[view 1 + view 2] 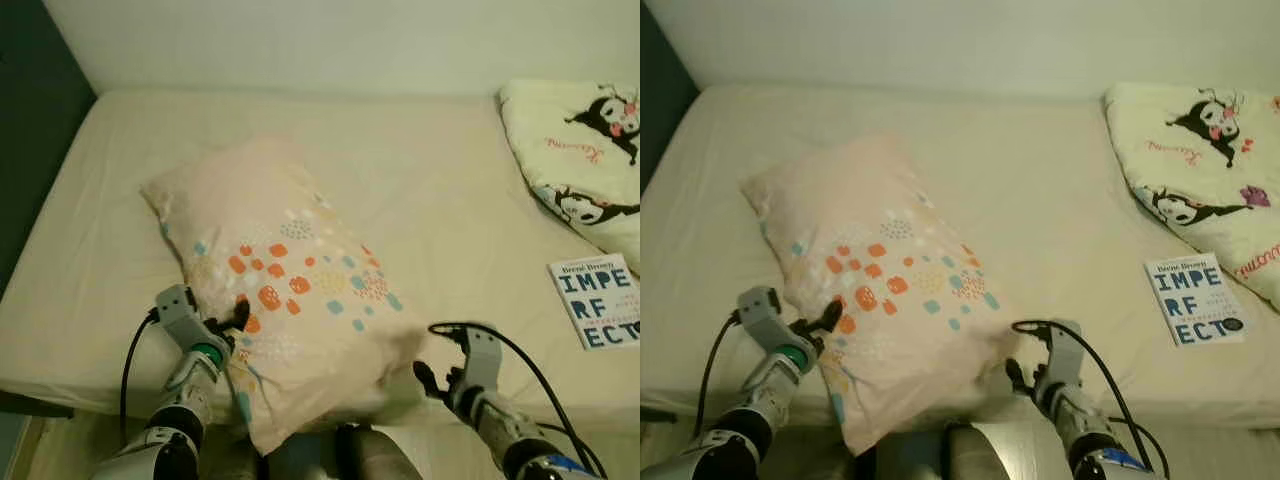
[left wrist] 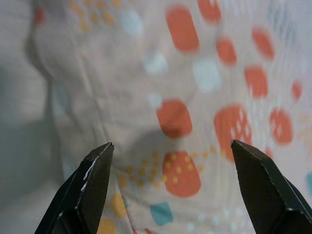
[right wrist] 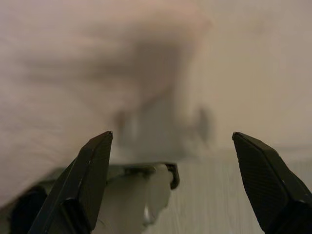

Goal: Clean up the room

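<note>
Cream sheets cover the bed (image 1: pixel 420 180), with the pillow (image 1: pixel 290 290) lying slantwise between both grippers. Left gripper (image 2: pixel 170 156) has its fingers spread, tips seemingly against the pillow's near-left side. Right gripper (image 3: pixel 170 146) is spread too, just beside the near-right corner. Beyond it lie a book (image 1: pixel 600 300) and blanket (image 1: pixel 580 150).

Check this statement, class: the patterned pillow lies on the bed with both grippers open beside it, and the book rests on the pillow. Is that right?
Not quite. The book rests on the bed sheet, beside the cartoon blanket, well apart from the pillow, as the left eye view shows. The left gripper and right gripper are open.
</note>
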